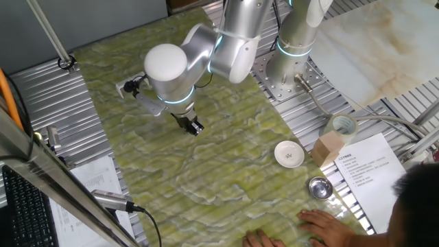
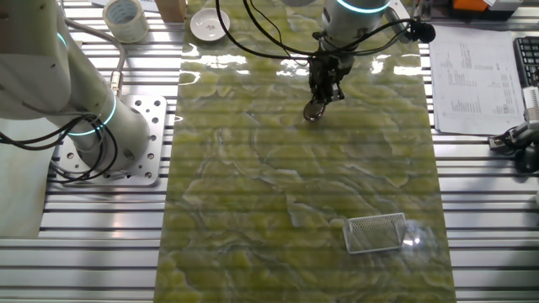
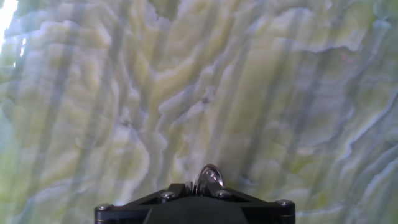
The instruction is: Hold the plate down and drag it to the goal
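Observation:
The plate (image 2: 314,113) is a small shiny silver dish held between my gripper's fingers, over the green marbled mat. The fingers point down with their tips together on the plate's rim area, and the jaws look shut. In the hand view the plate (image 3: 210,177) peeks out just beyond my gripper (image 3: 198,185). In one fixed view the gripper (image 1: 195,128) covers the plate. The goal (image 2: 376,233) is a flat rectangular mesh rack lying near the mat's opposite end, well away from the plate.
A white round dish (image 1: 289,154) and a steel bowl (image 1: 319,187) sit near the mat's edge. Beside them are a tape roll (image 1: 343,125) and a cardboard block (image 1: 329,147). A person's hands (image 1: 322,221) rest at the mat's near edge. The arm's base (image 1: 291,75) stands beside the mat.

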Robot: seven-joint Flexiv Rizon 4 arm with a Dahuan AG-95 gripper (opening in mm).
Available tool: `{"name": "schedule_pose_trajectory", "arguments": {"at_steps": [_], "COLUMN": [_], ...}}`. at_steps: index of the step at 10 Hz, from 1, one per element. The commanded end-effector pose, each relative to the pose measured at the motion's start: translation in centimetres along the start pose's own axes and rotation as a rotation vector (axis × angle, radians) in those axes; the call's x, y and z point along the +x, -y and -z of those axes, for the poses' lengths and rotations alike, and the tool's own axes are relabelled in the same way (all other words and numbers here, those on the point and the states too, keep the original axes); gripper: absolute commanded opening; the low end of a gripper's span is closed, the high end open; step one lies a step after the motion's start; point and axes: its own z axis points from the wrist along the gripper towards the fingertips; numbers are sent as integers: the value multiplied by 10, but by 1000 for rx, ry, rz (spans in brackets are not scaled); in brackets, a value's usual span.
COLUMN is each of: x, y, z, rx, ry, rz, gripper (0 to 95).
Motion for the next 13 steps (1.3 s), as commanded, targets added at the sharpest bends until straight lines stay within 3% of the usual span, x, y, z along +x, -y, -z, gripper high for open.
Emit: {"name": "schedule_pose_trajectory", "arguments": {"at_steps": [1, 13], "x": [1, 5], "y": [3, 23], "z": [-2, -4], "rx": [0, 4], "ry": [5, 20], "rz": [8, 13], "gripper": [0, 0]}}
